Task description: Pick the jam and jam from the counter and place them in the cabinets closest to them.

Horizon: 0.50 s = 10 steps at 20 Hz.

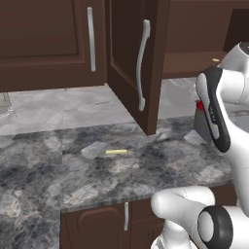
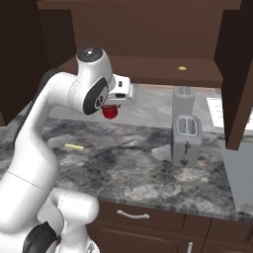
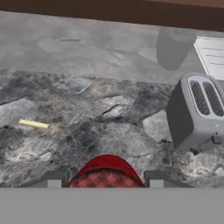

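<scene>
Bright red squat cylindrical jam jar (image 3: 105,171) sits between the two dark fingertips of the gripper (image 3: 105,178), held off the grey marbled stone counter (image 2: 133,168). In the hand view one finger (image 3: 54,178) stands on each side of the jar, pressed against it; the fingers are closed on the jar. In the right base view the red jar (image 2: 110,112) hangs just below the white hand, above the back part of the counter, near the wall edge. In the left base view only a small red patch of the jar (image 1: 199,105) shows beside the arm's forearm.

Arm pose: the white arm rises from the base, bends at a raised elbow and reaches forward, with the hand pointing down toward the counter, below the open dark brown wooden upper cabinet (image 2: 148,64). Cabinet door (image 1: 138,63) with long curved silver bar handle (image 1: 141,65) stands swung open over the counter. The hand is below the brown shelf level.

A thin yellow stick (image 1: 116,152) lies flat on the counter, toward its left part, well apart from the jar. A silver two-slot toaster (image 2: 186,140) stands toward the right end of the counter, apart from the gripper. A small yellowish object (image 2: 182,68) rests on the cabinet shelf; too small to identify.
</scene>
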Tool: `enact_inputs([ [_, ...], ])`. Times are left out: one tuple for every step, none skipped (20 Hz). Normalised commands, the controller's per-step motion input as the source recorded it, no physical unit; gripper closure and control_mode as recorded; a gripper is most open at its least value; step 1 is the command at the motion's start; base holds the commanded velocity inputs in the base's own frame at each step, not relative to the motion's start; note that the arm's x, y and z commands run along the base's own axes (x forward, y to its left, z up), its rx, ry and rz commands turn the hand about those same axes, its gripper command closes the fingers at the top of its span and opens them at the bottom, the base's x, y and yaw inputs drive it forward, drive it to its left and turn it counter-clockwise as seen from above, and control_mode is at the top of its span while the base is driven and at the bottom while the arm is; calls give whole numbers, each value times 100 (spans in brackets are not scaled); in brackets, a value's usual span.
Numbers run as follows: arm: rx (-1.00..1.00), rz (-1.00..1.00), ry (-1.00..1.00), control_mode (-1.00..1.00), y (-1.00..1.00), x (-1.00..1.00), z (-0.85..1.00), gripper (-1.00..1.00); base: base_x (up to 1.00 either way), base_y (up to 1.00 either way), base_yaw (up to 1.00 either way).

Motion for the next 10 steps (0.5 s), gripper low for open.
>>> enact_inputs([
  [-8,-9,-10,-100,9,0,39,100,0,0,0],
  [-8,-9,-9,-100,8,0,42,100,0,0,0],
  [-6,-9,-6,-100,7,0,45,100,0,0,0],
  [-6,-10,-4,-100,5,0,49,100,0,0,0],
  [-5,-10,-3,-100,5,0,52,100,0,0,0],
  [-4,-10,-2,-100,4,0,56,100,0,0,0],
  [-3,-9,0,-100,3,0,58,100,0,0,0],
  [-1,-8,0,-100,1,0,60,100,0,0,0],
  [0,-8,0,-100,0,2,52,100,0,0,0],
  [0,-8,-2,-100,0,0,36,100,0,0,0],
])
